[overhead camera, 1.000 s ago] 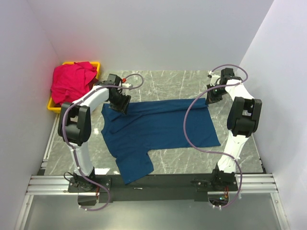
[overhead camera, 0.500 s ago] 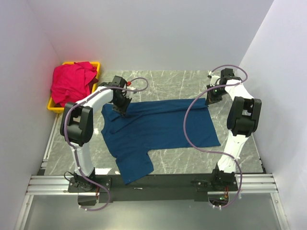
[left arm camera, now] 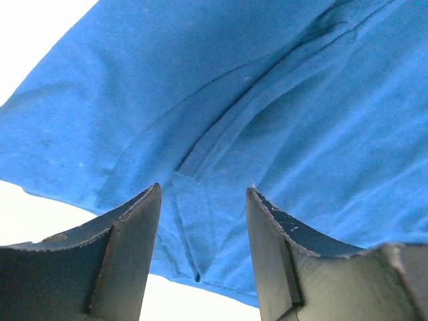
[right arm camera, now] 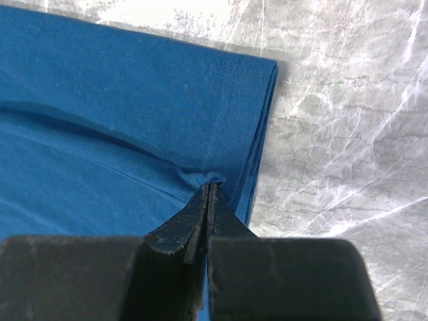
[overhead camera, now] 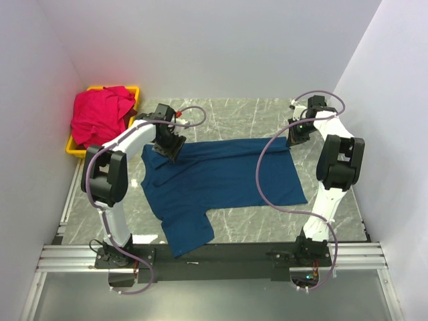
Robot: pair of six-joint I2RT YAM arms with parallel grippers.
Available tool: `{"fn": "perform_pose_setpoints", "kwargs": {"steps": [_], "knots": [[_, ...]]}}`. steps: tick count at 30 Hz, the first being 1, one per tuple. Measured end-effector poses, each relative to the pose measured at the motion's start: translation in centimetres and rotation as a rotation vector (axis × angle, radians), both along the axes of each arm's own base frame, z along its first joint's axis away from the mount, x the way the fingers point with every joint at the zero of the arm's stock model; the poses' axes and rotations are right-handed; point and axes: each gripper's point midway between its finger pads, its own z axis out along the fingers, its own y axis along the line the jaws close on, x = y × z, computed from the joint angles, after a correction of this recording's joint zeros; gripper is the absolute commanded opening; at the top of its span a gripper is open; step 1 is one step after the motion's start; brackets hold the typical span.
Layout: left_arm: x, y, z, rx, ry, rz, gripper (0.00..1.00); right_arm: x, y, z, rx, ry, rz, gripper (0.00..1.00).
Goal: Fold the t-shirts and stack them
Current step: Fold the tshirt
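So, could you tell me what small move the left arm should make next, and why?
Probably lower the left gripper and close it on the blue shirt. Its jaws stand open over a seam in the cloth, while the right gripper is shut on the shirt's far right corner, so both ends would then be held.

The blue t-shirt (overhead camera: 221,177) lies spread flat in the middle, far edge folded over, one sleeve pointing near-left; the red-pink t-shirt (overhead camera: 100,115) sits crumpled far left in a yellow bin (overhead camera: 72,147)

1 navy tee (overhead camera: 227,177); 1 red tee (overhead camera: 100,114); 1 bin (overhead camera: 75,150)
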Motion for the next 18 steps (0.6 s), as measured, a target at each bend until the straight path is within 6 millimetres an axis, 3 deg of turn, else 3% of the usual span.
{"fn": "perform_pose_setpoints", "kwargs": {"steps": [8,13,15,17,18], "knots": [[0.6,0.5,-0.7,0.039,-0.005,-0.007,0.43,0.0,0.0,0.0,0.000,0.002,0.001,0.00],[0.4,0.6,-1.7,0.050,0.017,-0.015,0.43,-0.1,0.0,-0.1,-0.001,0.004,0.002,0.00],[0.4,0.6,-1.7,0.051,0.017,-0.016,0.31,-0.1,0.0,-0.2,0.000,0.006,0.002,0.00],[0.4,0.5,-1.7,0.053,0.015,-0.021,0.12,-0.1,0.0,-0.3,0.000,0.008,0.002,0.00],[0.4,0.5,-1.7,0.053,0.015,-0.023,0.07,-0.1,0.0,-0.3,0.000,0.008,0.002,0.00]]}}
